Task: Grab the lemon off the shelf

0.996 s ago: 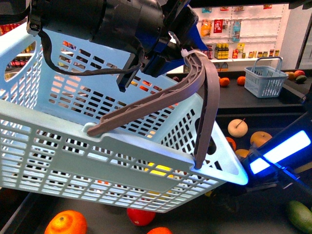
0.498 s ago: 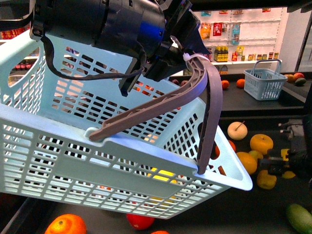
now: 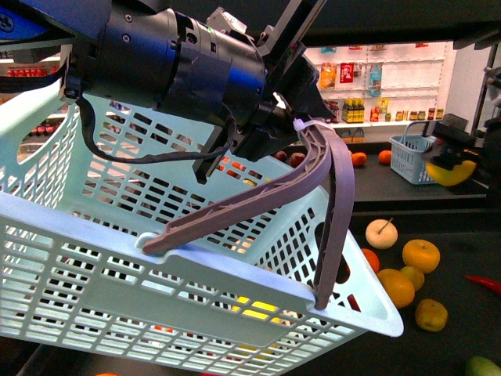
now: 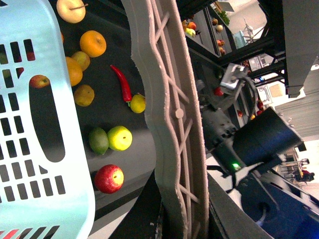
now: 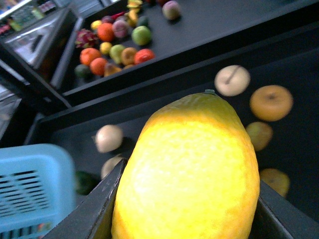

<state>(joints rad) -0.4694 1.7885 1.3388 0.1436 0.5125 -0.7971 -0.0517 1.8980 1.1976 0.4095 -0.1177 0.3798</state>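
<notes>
1. The lemon sits inside the right pincer, whose jaws are pressed against its two flanks. It is not on any tray.
2. In the front view the lemon hangs at the far right, up in the air above the dark trays of the shelf. It is well clear of the pale stemmed fruit and the rounder orange-yellow fruit lying on the tray below.
3. Its long axis runs outward along the jaws, tip pointing away from the wrist, so the pinch goes across the narrow waist (a secure hold for an oval, I judge).
4. The left pincer is pinched on the grey handle of the light-blue basket, which hangs tilted across most of the front view.
5. The relation that matters is that the lemon lies to the right of the basket's open mouth and higher than its near corner. Judging from this, the pick itself looks done, and any drop would need the right arm to travel leftward over the rim.
</notes>
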